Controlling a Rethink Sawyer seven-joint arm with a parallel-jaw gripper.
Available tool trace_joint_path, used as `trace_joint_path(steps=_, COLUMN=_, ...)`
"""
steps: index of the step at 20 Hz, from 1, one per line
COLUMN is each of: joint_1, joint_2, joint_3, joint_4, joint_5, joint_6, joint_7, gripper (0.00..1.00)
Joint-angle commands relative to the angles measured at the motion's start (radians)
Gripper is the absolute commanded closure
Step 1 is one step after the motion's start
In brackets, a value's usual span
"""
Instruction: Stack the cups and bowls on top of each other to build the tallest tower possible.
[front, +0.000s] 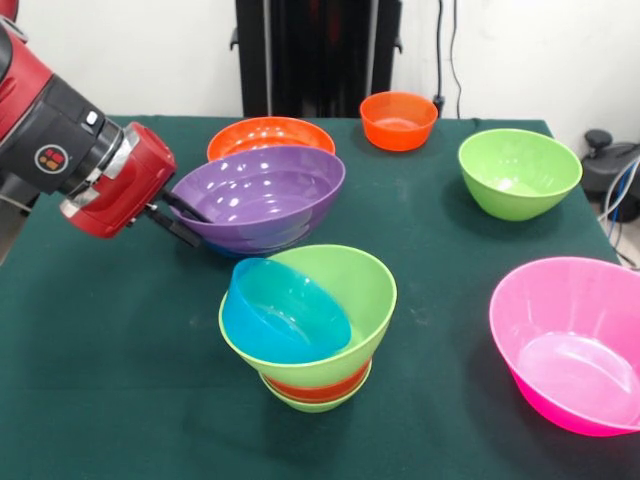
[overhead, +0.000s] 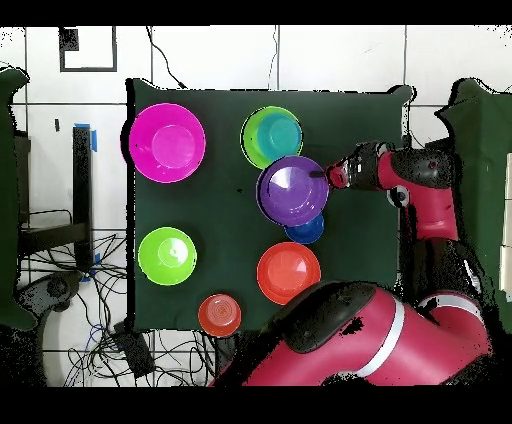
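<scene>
Your gripper (front: 180, 220) was clamped on the rim of the purple bowl (front: 262, 195), one finger inside and one outside, holding it tilted. A blue bowl (overhead: 306, 230) sat under it; in the front view only a blue sliver showed below the purple one.

The tower (front: 318, 330) stood near centre: small green base, orange band, wide lime green bowl, with a teal bowl (front: 285, 310) tipped inside against its left wall.

Front view for the rest: large orange bowl (front: 268, 135) just behind the purple one, small orange bowl (front: 398, 120) at the far edge, lime green bowl (front: 518, 172) far right, pink bowl (front: 572, 340) near right, all on the green table (front: 100, 350).

No readable text anywhere. The only marking was a round red-and-black button cluster on the wrist (front: 52, 158).
</scene>
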Motion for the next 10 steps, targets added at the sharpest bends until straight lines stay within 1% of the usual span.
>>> trace_joint_path(steps=1, joint_1=0.024, joint_2=-0.006, joint_3=0.061, joint_4=-0.06, joint_5=-0.001, joint_6=0.07, joint_7=0.202, gripper=1.0)
trace_joint_path(steps=4, joint_1=0.018, joint_2=-0.011, joint_3=0.062, joint_4=-0.047, joint_5=0.011, joint_6=0.061, joint_7=0.192, gripper=1.0)
trace_joint_path(steps=5, joint_1=0.015, joint_2=-0.018, joint_3=0.064, joint_4=-0.03, joint_5=0.018, joint_6=0.052, joint_7=0.178, gripper=1.0)
trace_joint_path(steps=10, joint_1=0.002, joint_2=-0.045, joint_3=0.057, joint_4=0.003, joint_5=0.025, joint_6=0.052, joint_7=0.156, gripper=1.0)
